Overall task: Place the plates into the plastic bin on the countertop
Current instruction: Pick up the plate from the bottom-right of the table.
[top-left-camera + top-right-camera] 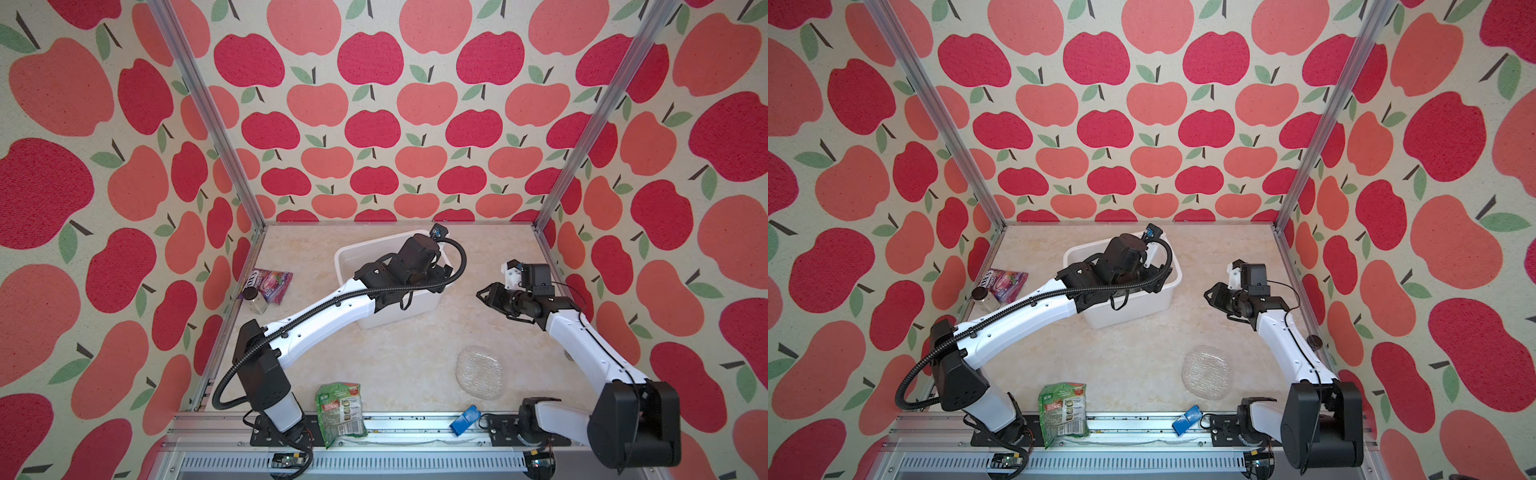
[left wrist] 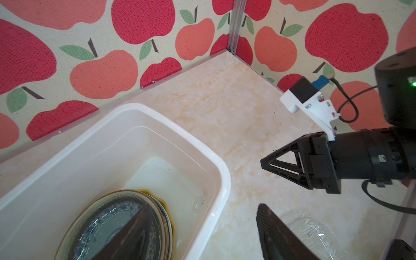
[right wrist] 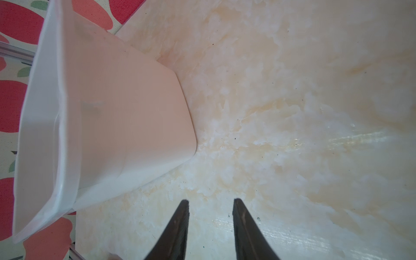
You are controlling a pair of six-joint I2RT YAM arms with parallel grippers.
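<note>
Grey glass round plate (image 2: 117, 227) lies topmost on a stack inside the white translucent rectangular plastic bin (image 2: 221, 171); clear textured glass round plate (image 1: 482, 372) lies flat on the beige marble-patterned countertop (image 1: 395, 357), well apart from the bin. My left gripper (image 2: 203, 207) hangs over the bin, jaws wide, holding nothing; my right gripper (image 3: 210, 202) hovers beside the bin, jaws narrowly parted, empty. Judgement: this deposit looks complete; the clear plate comes next, and its low rim calls for a finger worked underneath. The bin's rolled rim sits under my left jaws, so I would lift before swinging; bare countertop lies between; green snack packet (image 1: 340, 413) sits aside.
</note>
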